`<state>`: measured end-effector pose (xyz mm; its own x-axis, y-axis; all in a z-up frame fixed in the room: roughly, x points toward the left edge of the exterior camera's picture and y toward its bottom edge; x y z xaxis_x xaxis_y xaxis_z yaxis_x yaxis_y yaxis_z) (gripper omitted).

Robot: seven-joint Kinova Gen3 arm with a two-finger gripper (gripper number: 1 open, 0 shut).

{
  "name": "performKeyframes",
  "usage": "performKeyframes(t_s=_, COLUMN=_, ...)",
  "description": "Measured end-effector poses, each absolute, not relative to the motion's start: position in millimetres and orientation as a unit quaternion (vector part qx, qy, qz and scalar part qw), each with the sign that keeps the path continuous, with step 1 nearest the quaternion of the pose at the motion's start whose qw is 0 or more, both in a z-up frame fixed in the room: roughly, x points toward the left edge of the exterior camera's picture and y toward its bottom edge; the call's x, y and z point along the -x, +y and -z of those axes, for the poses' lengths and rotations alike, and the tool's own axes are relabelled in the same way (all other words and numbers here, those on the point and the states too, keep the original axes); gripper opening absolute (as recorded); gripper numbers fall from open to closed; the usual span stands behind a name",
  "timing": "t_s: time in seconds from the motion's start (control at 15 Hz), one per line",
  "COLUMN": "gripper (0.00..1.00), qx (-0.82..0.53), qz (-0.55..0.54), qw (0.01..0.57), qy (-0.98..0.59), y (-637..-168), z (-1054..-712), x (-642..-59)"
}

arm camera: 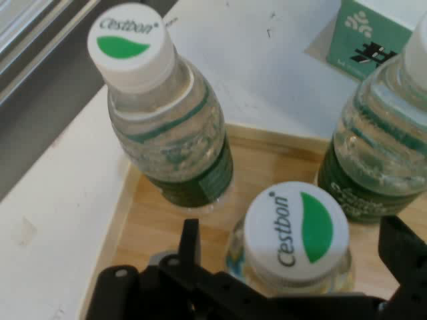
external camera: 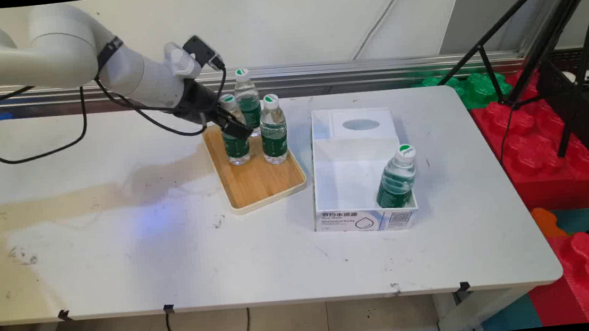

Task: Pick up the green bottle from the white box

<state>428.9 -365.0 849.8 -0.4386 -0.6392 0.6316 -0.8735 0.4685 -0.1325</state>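
My gripper [external camera: 231, 124] reaches down over a wooden tray [external camera: 258, 182] and stands open astride the neck of the nearest water bottle [external camera: 235, 141]. In the hand view that bottle's white and green cap [arm camera: 297, 230] sits between my two black fingers [arm camera: 190, 243], with a gap on the left side. A second bottle [external camera: 248, 103] stands behind it at the tray's far edge and a third [external camera: 274, 132] to its right. Both also show in the hand view, the rear bottle [arm camera: 167, 127] and the right bottle [arm camera: 380, 160], on the tray [arm camera: 267, 173].
Right of the tray lies an open white box [external camera: 366, 222] with one bottle [external camera: 396, 178] leaning in its near right corner. Black tripod legs [external camera: 505, 19] and red foam blocks [external camera: 550, 164] stand beyond the table's right edge. Black cables [external camera: 74, 142] hang from the arm.
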Motion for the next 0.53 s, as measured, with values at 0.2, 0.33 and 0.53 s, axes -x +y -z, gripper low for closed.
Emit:
performKeyframes(t_s=0.2, gripper=1.00, qx=-0.456, qz=-0.233, qw=0.260, qy=-0.819, y=-363.7, z=-855.0, x=-429.5)
performKeyframes(t_s=0.33, gripper=1.00, qx=-0.452, qz=-0.238, qw=0.261, qy=-0.819, y=-361.2, z=-861.1, x=-430.1)
performKeyframes(t_s=0.53, gripper=1.00, qx=-0.442, qz=-0.248, qw=0.263, qy=-0.821, y=-357.3, z=-875.1, x=-428.0)
